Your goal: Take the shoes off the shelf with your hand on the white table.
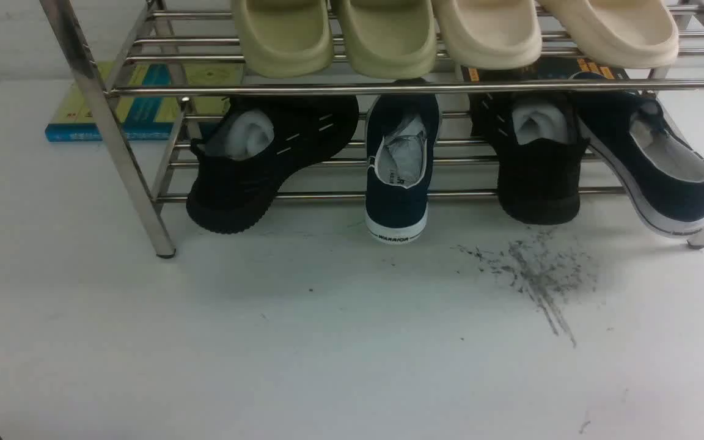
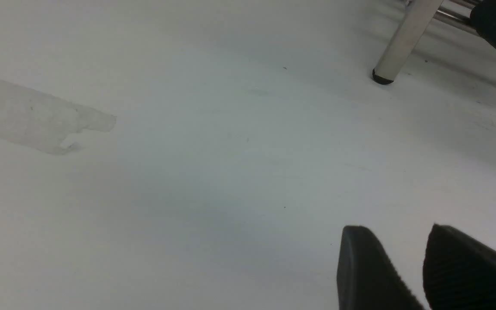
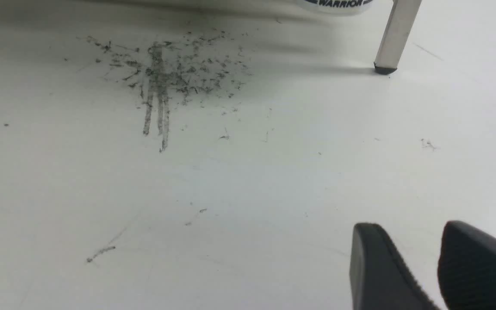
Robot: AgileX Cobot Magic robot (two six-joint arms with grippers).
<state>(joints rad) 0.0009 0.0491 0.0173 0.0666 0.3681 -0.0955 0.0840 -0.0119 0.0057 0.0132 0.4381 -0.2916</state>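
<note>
While 8 shoes (image 1: 396,177) (image 1: 651,165) sit shelved, both grippers (image 2: 396,230) (image 3: 409,228) gape.

The front view sits low on the robot's side, facing forward over the matte white table (image 1: 327,366) at the two-tier shelf of shiny chrome tubes (image 1: 388,88), near enough to crop its top. Each wrist view skims the table closely, angled forward: the left one towards the shelf's left front leg (image 2: 403,38), the right one towards the right front leg (image 3: 396,34). Front and right wrist views share the patch of dark grey scuff marks (image 1: 535,275).
</note>
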